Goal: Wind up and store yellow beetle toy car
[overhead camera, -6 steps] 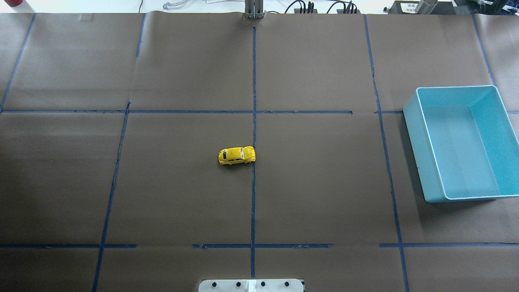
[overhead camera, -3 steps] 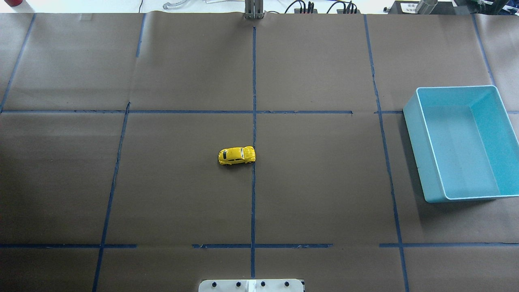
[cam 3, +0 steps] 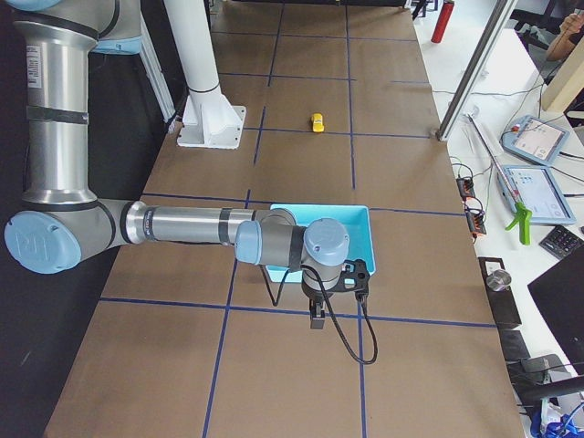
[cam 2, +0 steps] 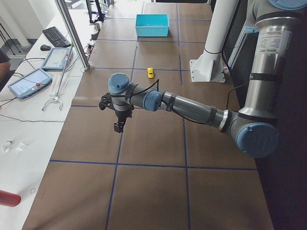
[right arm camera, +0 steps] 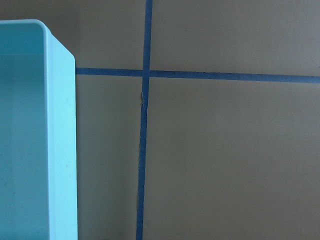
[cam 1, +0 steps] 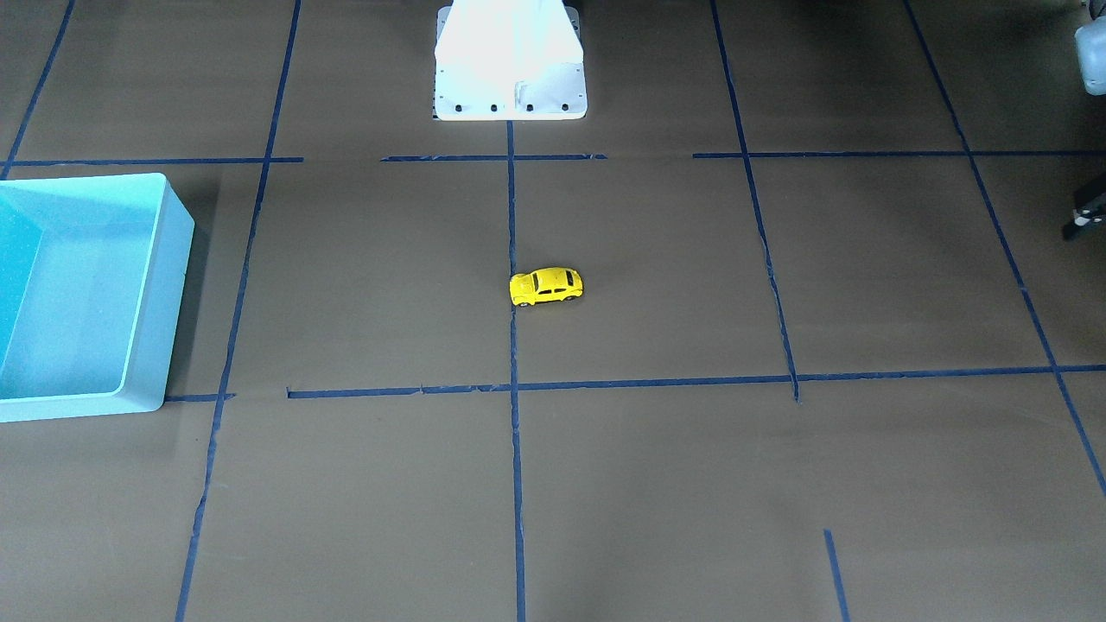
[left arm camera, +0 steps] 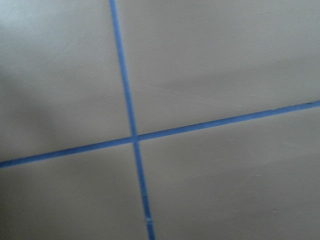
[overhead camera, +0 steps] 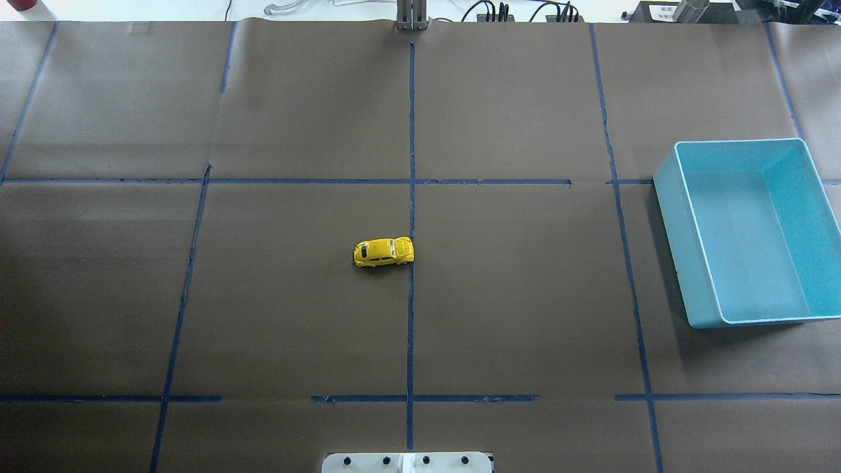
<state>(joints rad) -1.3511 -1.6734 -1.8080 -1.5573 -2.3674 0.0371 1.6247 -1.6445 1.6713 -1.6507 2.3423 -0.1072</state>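
The yellow beetle toy car (overhead camera: 384,252) stands on its wheels near the table's middle, just left of the centre tape line; it also shows in the front view (cam 1: 546,287) and both side views (cam 2: 150,73) (cam 3: 318,122). The light blue bin (overhead camera: 671,217) stands empty at the table's right. My left gripper (cam 2: 118,125) hangs over the table's far left, well away from the car; I cannot tell whether it is open or shut. My right gripper (cam 3: 316,321) hangs just outside the bin's end wall (right arm camera: 60,125); I cannot tell its state either. Neither touches anything.
Brown paper with a blue tape grid (overhead camera: 410,131) covers the table. The robot's white base (cam 1: 510,60) stands at the near edge. Tablets, cables and a keyboard lie on the side bench (cam 2: 29,81) beyond the far edge.
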